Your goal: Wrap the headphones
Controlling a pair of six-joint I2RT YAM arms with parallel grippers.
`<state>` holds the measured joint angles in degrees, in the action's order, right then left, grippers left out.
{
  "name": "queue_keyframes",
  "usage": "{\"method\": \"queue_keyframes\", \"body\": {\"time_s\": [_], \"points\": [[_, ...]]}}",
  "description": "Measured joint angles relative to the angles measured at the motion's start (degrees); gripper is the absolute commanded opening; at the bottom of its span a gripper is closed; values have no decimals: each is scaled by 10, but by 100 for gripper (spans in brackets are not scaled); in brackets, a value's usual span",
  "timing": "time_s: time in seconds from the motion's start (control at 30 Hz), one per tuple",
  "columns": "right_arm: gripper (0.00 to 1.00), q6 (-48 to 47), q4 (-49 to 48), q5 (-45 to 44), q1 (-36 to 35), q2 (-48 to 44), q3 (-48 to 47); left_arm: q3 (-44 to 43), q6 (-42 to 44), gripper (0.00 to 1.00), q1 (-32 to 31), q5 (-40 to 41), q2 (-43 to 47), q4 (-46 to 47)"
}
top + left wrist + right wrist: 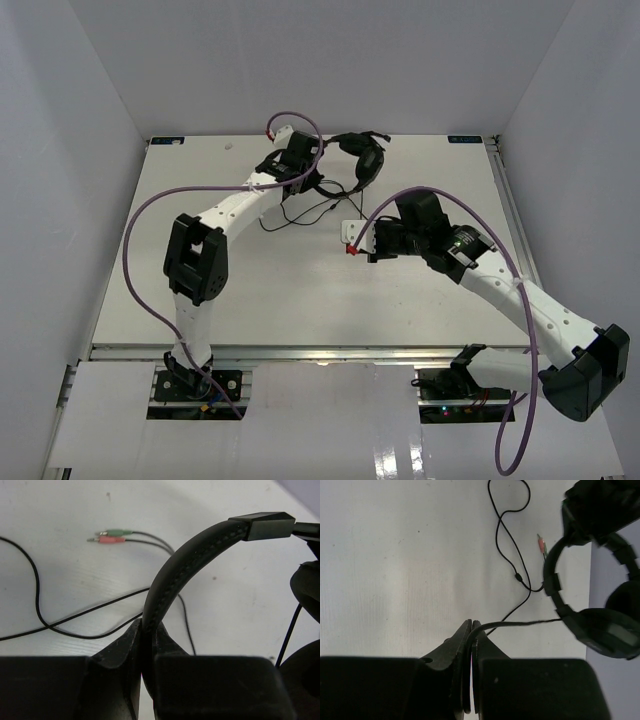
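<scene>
The left gripper is holding up the headphones (pixel 365 160) at 12 o'clock. The left jaws are clamping shut on the headband (pixel 195 550), and the right jaws are pinching the cord (pixel 520 623). The ear cups are running off the left wrist frame. Only the wrist views are showing the plugs (pixel 111 536), green and pink.

Light: bright, even, diffuse from above; the white surface (pixel 300 300) reads pale grey.
Shadows: soft and faint in the top view.
Glare: glossy sheen on the front panel (pixel 330 420) at the bottom edge.
Left wrist: headphones (pixel 190 555) sharp; left pincer (pixel 144 630) black, its detail lost.
Right wrist: right pincer (pixel 471 627) a dark silhouette; headphones slightly blurred at the right edge.
</scene>
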<state>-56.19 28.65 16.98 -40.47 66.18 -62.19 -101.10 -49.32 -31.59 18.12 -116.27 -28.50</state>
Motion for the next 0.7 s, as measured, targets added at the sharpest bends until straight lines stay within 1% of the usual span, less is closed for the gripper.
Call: {"method": "queue_keyframes", "body": {"time_s": [0.2,0.37,0.47,0.53,0.6,0.7], "points": [[8,-2,11,-21,-1,10,-33,0,55,0,-36,32,-42,-19],[8,-6,11,-72,9,9,-44,12,133,0,-73,62,-43,-8],[8,-10,3,-105,28,5,-44,57,187,0,-76,81,-29,17],[8,-11,-4,-124,49,0,-40,111,231,0,-72,88,-7,48],[8,-11,-10,-134,67,-7,-33,157,270,0,-67,96,22,66],[8,-9,-14,-135,84,-13,-26,198,313,0,-62,102,60,99]]}}
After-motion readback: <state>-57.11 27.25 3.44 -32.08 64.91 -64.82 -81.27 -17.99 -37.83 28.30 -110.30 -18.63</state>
